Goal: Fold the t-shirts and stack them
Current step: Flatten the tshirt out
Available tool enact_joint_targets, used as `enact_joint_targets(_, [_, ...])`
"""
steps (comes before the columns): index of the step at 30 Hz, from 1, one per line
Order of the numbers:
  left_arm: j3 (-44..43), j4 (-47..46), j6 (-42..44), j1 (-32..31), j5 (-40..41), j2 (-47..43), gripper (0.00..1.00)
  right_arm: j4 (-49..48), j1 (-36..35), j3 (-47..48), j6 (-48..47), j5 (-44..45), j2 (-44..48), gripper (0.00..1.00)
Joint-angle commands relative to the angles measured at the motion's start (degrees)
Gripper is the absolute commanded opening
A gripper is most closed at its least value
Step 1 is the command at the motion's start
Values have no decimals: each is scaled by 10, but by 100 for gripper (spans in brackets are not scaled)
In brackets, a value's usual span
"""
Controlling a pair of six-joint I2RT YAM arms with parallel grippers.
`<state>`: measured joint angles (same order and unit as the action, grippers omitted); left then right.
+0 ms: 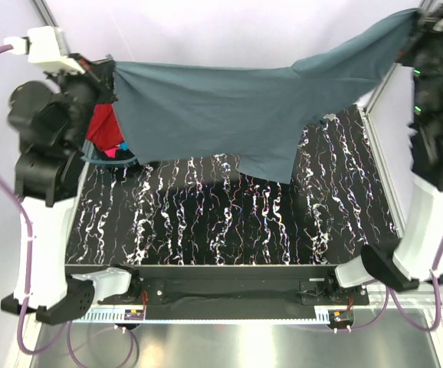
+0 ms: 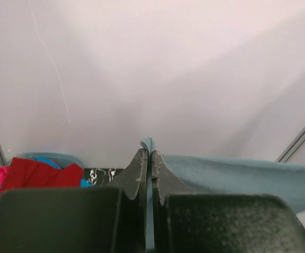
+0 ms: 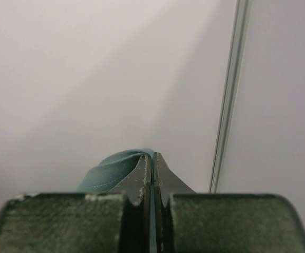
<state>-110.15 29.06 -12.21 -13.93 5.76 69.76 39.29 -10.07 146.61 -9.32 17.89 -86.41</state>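
Note:
A slate grey-blue t-shirt (image 1: 237, 107) hangs stretched in the air across the back of the table, held up by both arms. My left gripper (image 1: 113, 75) is shut on its left edge, high at the back left. In the left wrist view the cloth (image 2: 237, 176) runs off to the right from the pinched jaws of my left gripper (image 2: 149, 154). My right gripper (image 1: 415, 23) is shut on the shirt's right corner, at the top right. A fold of that cloth (image 3: 113, 173) bulges left of the closed right gripper (image 3: 152, 157). More t-shirts, red (image 1: 103, 126), pink and bright blue, lie bunched in the basket.
A teal-blue plastic basket (image 1: 99, 161) stands at the back left of the black marbled table (image 1: 229, 222), under the left arm. In the left wrist view its rim (image 2: 47, 157) shows with the red cloth (image 2: 36, 174) inside. A metal frame post (image 1: 379, 153) runs along the right side.

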Motion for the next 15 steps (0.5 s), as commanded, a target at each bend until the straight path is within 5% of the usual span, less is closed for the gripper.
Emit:
enact_joint_targets(1, [-15, 1, 11, -1, 2, -17, 0, -40, 0, 5, -29, -2, 26, 0])
enact_joint_targets(15, [-116, 97, 5, -2, 49, 18, 0, -36, -1, -4, -23, 10, 7, 0])
